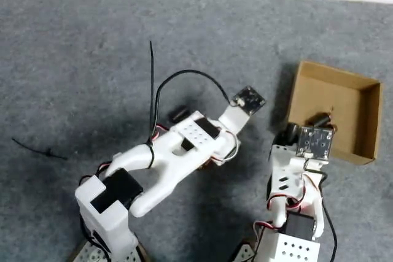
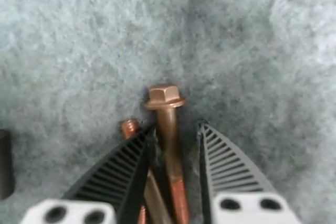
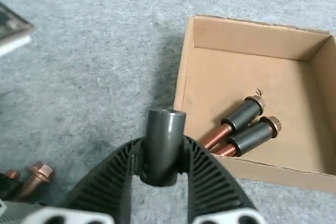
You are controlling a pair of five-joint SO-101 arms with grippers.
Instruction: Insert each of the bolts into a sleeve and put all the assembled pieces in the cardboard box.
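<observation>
A copper bolt (image 2: 169, 129) lies on the grey carpet between the fingers of my left gripper (image 2: 177, 126), which is open; the bolt touches one finger and a gap shows at the other. A second bolt (image 2: 129, 127) lies partly behind that finger. My right gripper (image 3: 163, 141) is shut on an upright dark sleeve (image 3: 164, 145), just outside the cardboard box (image 3: 184, 72). Two assembled pieces (image 3: 242, 116) (image 3: 255, 134) lie in the box. In the high view the right gripper (image 1: 290, 133) stands at the box's (image 1: 362, 121) near left corner.
A loose black sleeve (image 1: 180, 113) lies on the carpet beyond the left arm (image 1: 184, 151). Two copper bolts (image 3: 34, 176) show by the left gripper's side. A black cable tie (image 1: 40, 150) lies at the left, and a thin black wire (image 1: 151, 78) stands up mid-table.
</observation>
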